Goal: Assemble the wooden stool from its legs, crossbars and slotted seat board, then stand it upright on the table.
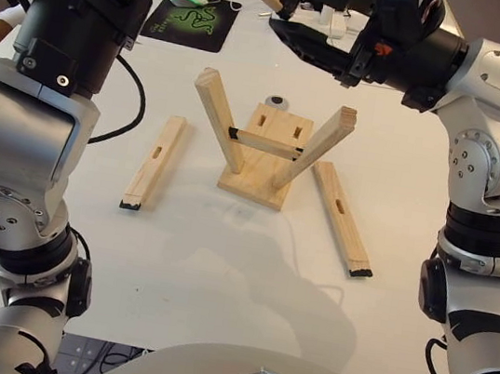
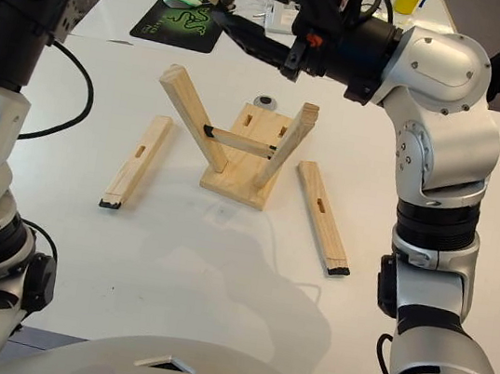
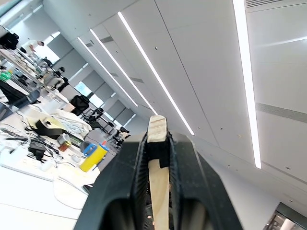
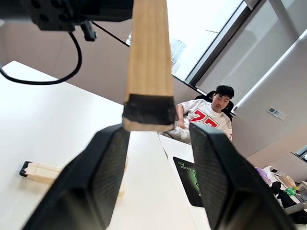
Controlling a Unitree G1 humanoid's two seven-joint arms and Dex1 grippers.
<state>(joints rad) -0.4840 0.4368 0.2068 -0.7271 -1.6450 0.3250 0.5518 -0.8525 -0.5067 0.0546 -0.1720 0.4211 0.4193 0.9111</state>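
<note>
While L gripper [image 3: 157, 143] is clamped shut on a wooden crossbar [image 4: 149, 52], held in the air over the far side of the surface [image 1: 219, 267], R gripper [image 4: 158, 128] sits w/ fingers spread either side of that crossbar's black-capped end; I can't confirm contact. At mid-surface the seat board [image 1: 255, 183] lies flat. On it a standing leg [image 1: 221, 117] and a second standing leg [image 1: 317, 145] lean outward, joined by a crossbar [image 1: 266, 144]. One loose leg [image 1: 154, 161] lies flat to the board's left and another loose leg [image 1: 341, 217] to its right, both apart from it.

Legs [image 1: 153, 161] and seat board [image 1: 252, 187] bare matt wood; table [image 1: 219, 267] smooth.
</note>
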